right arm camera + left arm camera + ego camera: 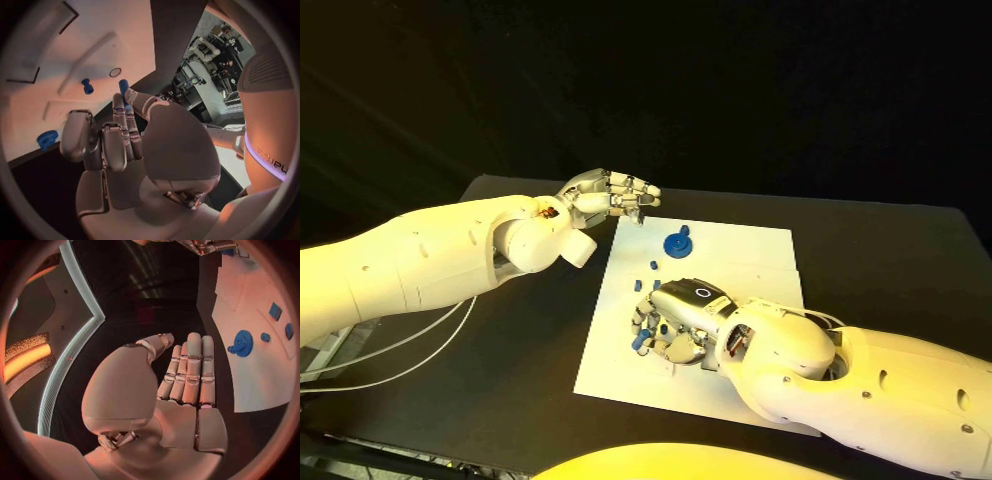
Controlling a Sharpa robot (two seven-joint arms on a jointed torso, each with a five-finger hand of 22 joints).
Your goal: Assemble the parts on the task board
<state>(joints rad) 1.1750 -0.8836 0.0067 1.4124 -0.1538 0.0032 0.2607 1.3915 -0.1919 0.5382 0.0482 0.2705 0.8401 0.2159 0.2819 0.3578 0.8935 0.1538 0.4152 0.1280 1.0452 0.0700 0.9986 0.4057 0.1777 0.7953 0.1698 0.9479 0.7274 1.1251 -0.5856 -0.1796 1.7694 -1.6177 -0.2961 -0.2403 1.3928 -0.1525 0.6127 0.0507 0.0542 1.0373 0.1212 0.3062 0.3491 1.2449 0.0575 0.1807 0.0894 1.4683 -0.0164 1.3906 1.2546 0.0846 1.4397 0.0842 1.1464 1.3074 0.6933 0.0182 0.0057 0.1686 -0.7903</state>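
Right robot hand [678, 318] well above the near-left part of the task board [747, 262], fingers curled down over several small blue parts [643, 340] at the board's near-left edge. The right wrist view shows a blue peg [124, 86] pinched at its fingertips [119, 102]. Same view: another short blue peg [87, 86] stands on the white board, apart from the hand. Farther along the board, three small blue pieces [648, 276] lie left of centre, then a blue gear-like disc [676, 241] near the far-left corner. Left robot hand [610, 197] hovers over the black bench [877, 240] just beyond the board's far-left corner, near the disc but not touching it; the left wrist view shows its fingers [190, 371] straight, side by side, holding nothing.
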